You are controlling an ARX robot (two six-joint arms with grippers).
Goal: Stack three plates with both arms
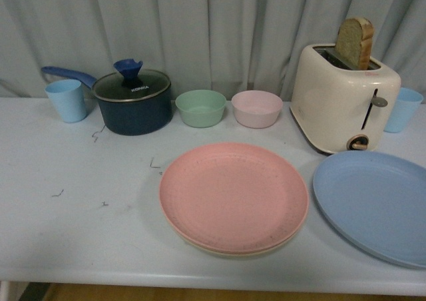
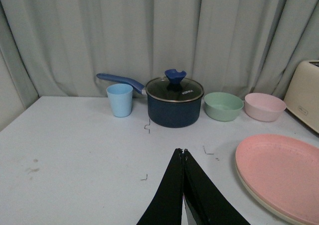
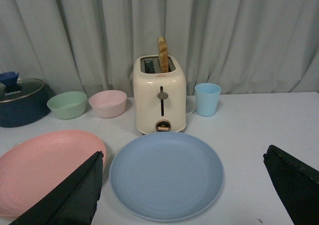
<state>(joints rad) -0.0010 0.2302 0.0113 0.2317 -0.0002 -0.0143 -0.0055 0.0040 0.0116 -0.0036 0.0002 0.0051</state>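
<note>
Pink plate (image 1: 233, 194) sits on beige plate (image 1: 223, 250) mid-frame. Blue plate (image 1: 376, 204), lower right, is not yet stacked. Left gripper (image 2: 183, 153) is pinched together and empty, right gripper (image 3: 183, 158) spread wide.

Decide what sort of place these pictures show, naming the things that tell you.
Probably a mock kitchen set up for robot trials: a toaster holding bread, a lidded saucepan and a pink plate sit on a plain white table, with a grey curtain behind.
</note>
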